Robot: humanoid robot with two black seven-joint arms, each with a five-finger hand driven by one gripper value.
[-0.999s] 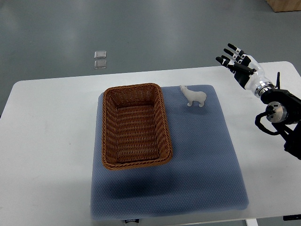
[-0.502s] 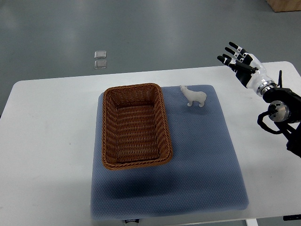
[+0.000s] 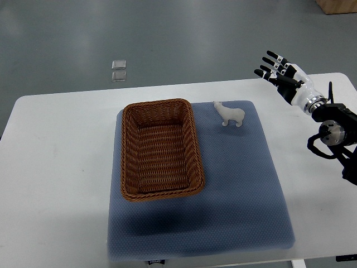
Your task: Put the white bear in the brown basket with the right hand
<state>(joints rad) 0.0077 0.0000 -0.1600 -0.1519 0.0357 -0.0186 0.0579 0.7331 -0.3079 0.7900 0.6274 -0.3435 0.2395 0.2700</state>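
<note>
**Right hand spread above far right table corner, bear on the mat**

Going left to right, I saw the white table (image 3: 56,167) with a blue-grey mat (image 3: 240,190) laid across its middle. On the mat's left half sat the brown wicker basket (image 3: 160,149), long side running away from me, nothing inside it. Just right of the basket's far right corner stood the white bear (image 3: 229,114), upright on the mat near its far edge, head pointing toward the basket, not touching the rim. Beyond the table, on the grey floor, I noted two small clear square pieces (image 3: 118,71) stacked one behind the other. At the far right my right hand (image 3: 281,77) was raised above the table's far right corner, fingers (image 3: 271,61) straight and apart, holding nothing. It was well apart from the bear, to its right and farther back. The black forearm joints came in from the right edge. I saw no left arm in frame.
</note>
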